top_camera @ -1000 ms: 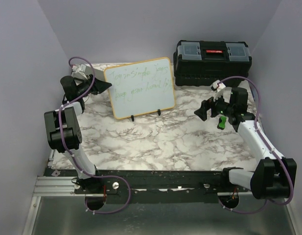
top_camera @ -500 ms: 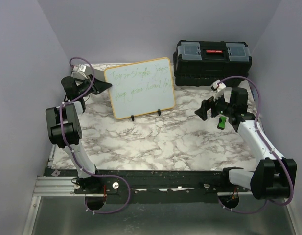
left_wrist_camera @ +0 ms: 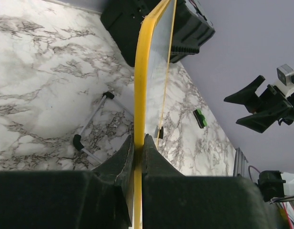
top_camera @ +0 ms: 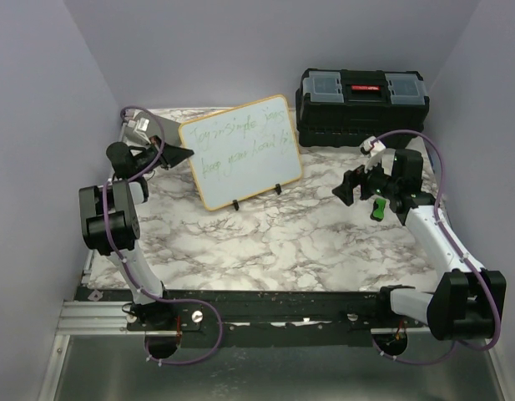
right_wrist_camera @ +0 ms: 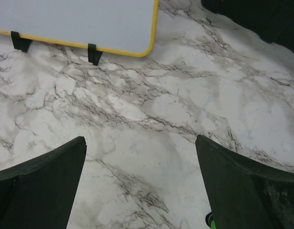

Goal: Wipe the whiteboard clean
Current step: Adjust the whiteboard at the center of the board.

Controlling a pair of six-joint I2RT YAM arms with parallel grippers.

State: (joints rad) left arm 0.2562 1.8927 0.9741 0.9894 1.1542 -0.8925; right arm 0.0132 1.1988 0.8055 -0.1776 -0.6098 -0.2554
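Left pincer (left_wrist_camera: 138, 145) on whiteboard (top_camera: 255, 167); scrawl (top_camera: 240, 134) illegible

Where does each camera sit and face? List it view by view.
Top external: above and behind, looking down at the table; left arm and right arm show.
Left wrist: along the left gripper, shut on the whiteboard edge.
Right wrist: down at the table; open right gripper shows.
Shared: all see the whiteboard.

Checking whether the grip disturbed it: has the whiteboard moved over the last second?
Yes. The whiteboard, pinched by the left gripper, has shifted slightly right toward the black toolbox, its left end swinging nearer the arms.
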